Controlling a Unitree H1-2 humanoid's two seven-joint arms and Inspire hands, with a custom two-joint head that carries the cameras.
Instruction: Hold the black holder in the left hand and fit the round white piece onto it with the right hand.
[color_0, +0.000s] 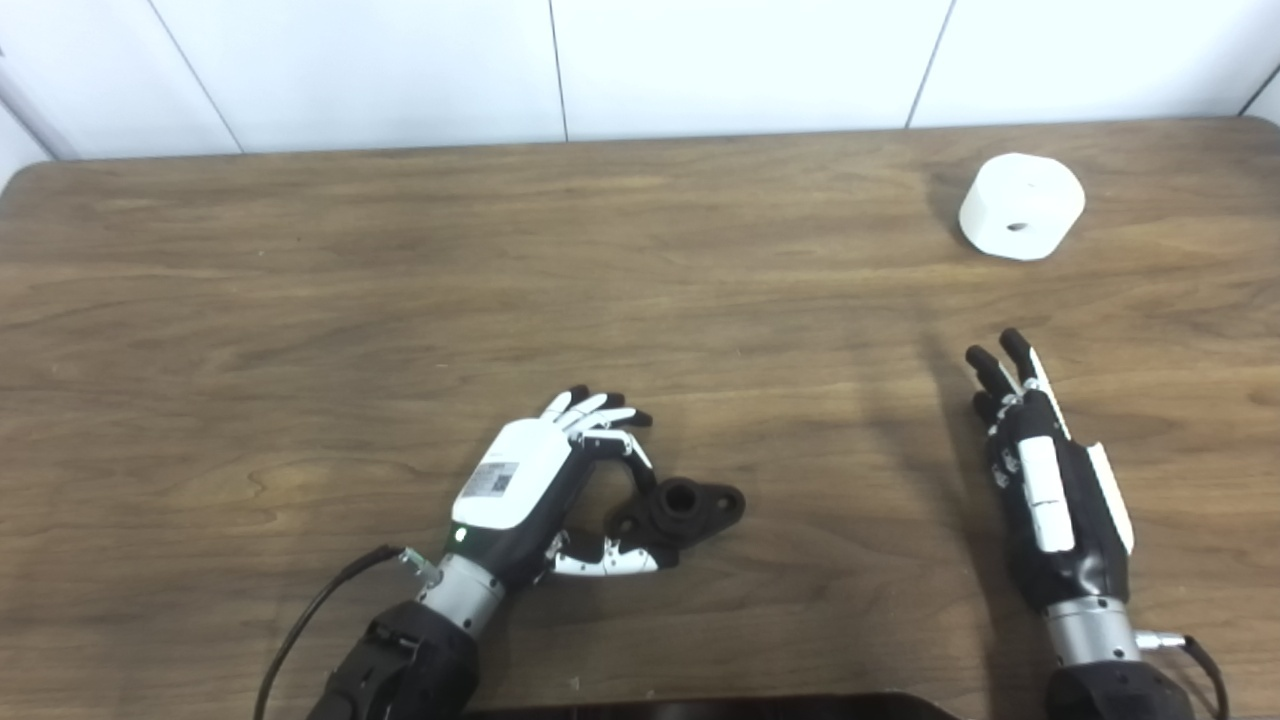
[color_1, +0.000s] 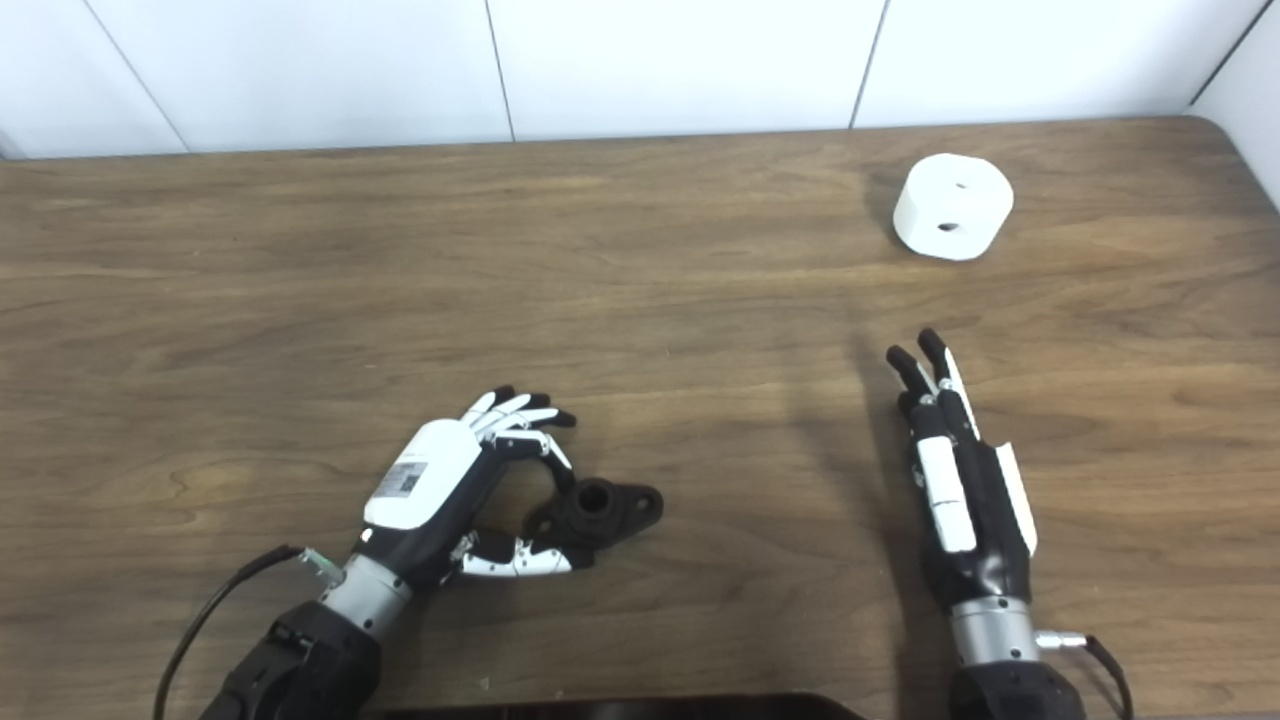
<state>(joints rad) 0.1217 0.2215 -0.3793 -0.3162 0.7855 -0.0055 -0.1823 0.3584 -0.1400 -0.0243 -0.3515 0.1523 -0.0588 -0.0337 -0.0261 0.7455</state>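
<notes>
The black holder (color_0: 682, 508) lies flat on the wooden table (color_0: 300, 300) at the near middle, its long axis running left to right with a slight rise toward the far right. It is a matte black flange: a raised round collar with an open bore facing up, and a flat ear with a small hole on the right end. The left ear is partly hidden by the left hand's fingers.

The left hand (color_0: 530, 480) sits just left of the holder, its white back shell turned up. Its fingers (color_0: 598, 410) curl over toward the holder's far side, and the thumb (color_0: 605, 560) reaches along the near side, so the hand is half closed around the left end of the piece. Contact looks likely, but a firm hold cannot be told, and the holder rests on the table.

The round white piece (color_1: 952, 207) stands at the far right of the table, well apart from both hands. It is a short, smooth cylinder with a small dark hole in its near side.

The right hand (color_1: 960, 480) rests at the near right, edge-on, fingers straight and close together, pointing far, holding nothing.

The table is brown wood grain; a white panelled wall (color_0: 700, 60) rises behind.
</notes>
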